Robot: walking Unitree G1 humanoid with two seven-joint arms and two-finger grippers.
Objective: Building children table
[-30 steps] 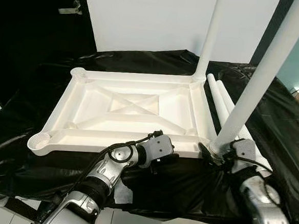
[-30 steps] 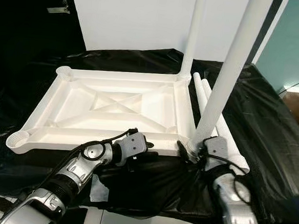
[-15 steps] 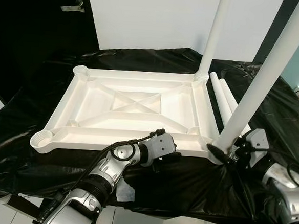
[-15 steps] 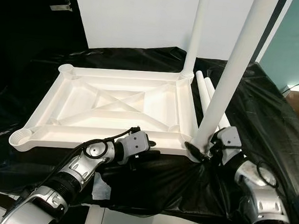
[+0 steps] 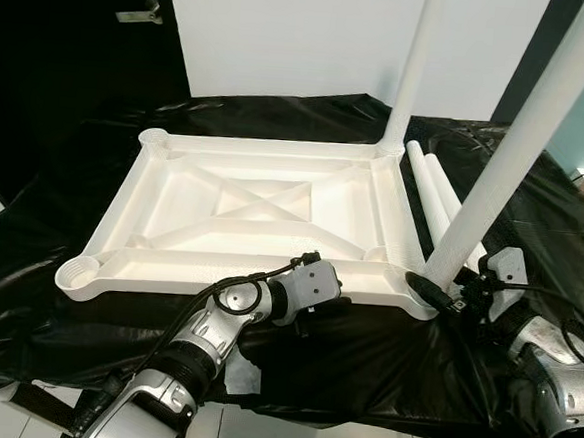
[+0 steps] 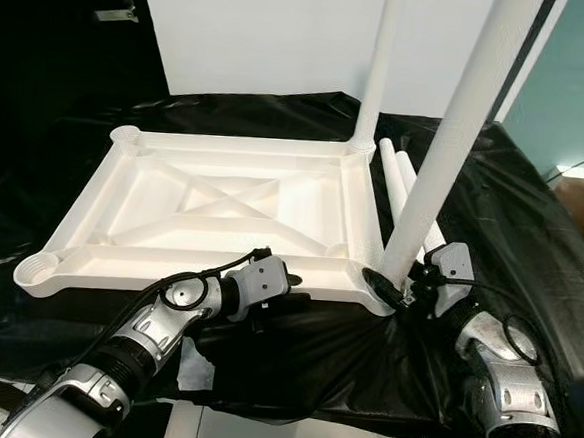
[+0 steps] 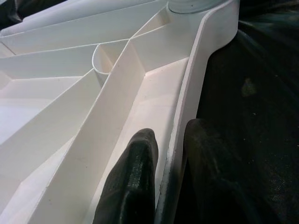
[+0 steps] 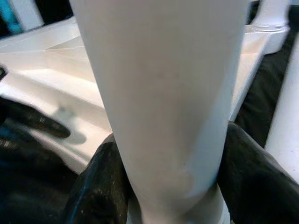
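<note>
Black plastic sheeting (image 5: 46, 292) covered the work surface, crumpled at its near edge, with a white wall panel (image 5: 295, 39) standing behind it. Nearest the camera, the left gripper (image 7: 164, 186) reached in from below and was clamped on the near rim of the tabletop (image 5: 262, 212), one black finger (image 7: 133, 179) inside the rim and the other outside against the sheeting. To its right, the right gripper (image 8: 170, 186) held the base of a white leg (image 5: 518, 145), its two fingers pressed against either side of the tube just above the socket at the near right corner. That leg rose from the corner and leaned towards the upper right. The tabletop lay upside down on the sheeting, its ribbed underside facing up with a cross brace in the middle. An open round socket (image 5: 80, 272) showed at the near left corner and another (image 5: 155, 139) at the far left. At the far right corner a second leg (image 5: 415, 67) stood upright in its socket. Two spare legs (image 5: 436, 194) lay side by side on the sheeting just beside the tabletop's right edge, passing behind the held leg. A metal door handle was on the dark door at far left.
</note>
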